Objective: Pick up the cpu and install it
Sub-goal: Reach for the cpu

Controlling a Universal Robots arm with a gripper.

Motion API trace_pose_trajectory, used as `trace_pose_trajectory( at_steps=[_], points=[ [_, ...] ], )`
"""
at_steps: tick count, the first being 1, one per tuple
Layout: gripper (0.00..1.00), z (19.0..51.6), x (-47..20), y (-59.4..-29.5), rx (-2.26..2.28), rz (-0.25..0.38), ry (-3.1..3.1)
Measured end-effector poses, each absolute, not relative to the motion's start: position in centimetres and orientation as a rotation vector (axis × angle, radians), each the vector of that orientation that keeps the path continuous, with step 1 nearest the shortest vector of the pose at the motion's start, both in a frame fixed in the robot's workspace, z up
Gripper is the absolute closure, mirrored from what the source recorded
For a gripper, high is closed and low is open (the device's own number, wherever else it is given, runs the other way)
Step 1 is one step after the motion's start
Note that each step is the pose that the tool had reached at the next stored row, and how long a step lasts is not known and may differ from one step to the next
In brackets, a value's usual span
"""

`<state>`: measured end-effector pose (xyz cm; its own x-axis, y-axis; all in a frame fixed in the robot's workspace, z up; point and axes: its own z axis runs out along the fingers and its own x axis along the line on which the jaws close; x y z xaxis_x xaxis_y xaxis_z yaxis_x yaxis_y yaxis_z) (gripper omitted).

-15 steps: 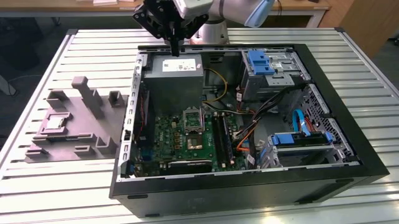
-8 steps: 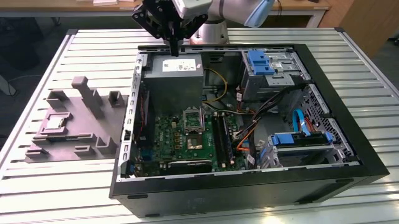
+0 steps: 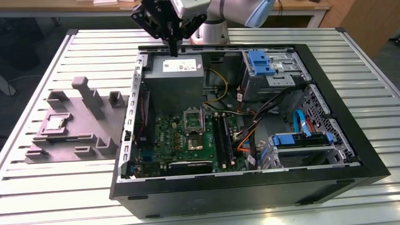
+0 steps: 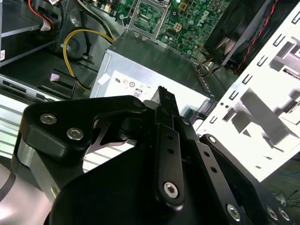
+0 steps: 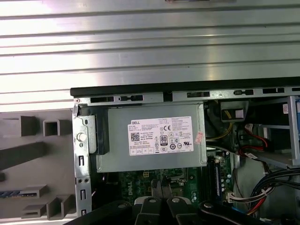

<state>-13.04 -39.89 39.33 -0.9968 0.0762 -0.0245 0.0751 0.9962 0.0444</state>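
Exterior view: gripper [image 3: 174, 49] is being held over the far edge of the open computer case [image 3: 250, 190], just above the grey power-supply box [image 3: 178, 77]. The 2 fingers are being pressed together, tips meeting, with nothing clamped between them. The same closed state is being shown in both wrist views, with the tips [image 4: 164, 96] [image 5: 161, 185] pointing down toward the box's labelled face [image 5: 161, 138].

The cpu [image 3: 55, 123] is being seen lying flat in a square recess of the grey moulded tray [image 3: 69, 140]. The tray is sitting on the slatted table [image 3: 62, 187], just beside the case at the exterior view's left. The cpu is well apart from the gripper and is not being touched.

The metal-framed socket [image 3: 194, 117] is being shown on the green board [image 3: 168, 136], next to the power-supply box. In the second wrist view the socket [image 4: 150, 14] is being seen beyond the box's far edge.
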Motion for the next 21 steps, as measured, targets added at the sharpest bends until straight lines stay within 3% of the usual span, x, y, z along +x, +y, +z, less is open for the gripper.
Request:
trace_pose_trajectory(
  at_steps=[21],
  points=[
    [0.89, 39.2, -15.0, -39.9, 0.118, 0.068, 3.113]
  ],
)
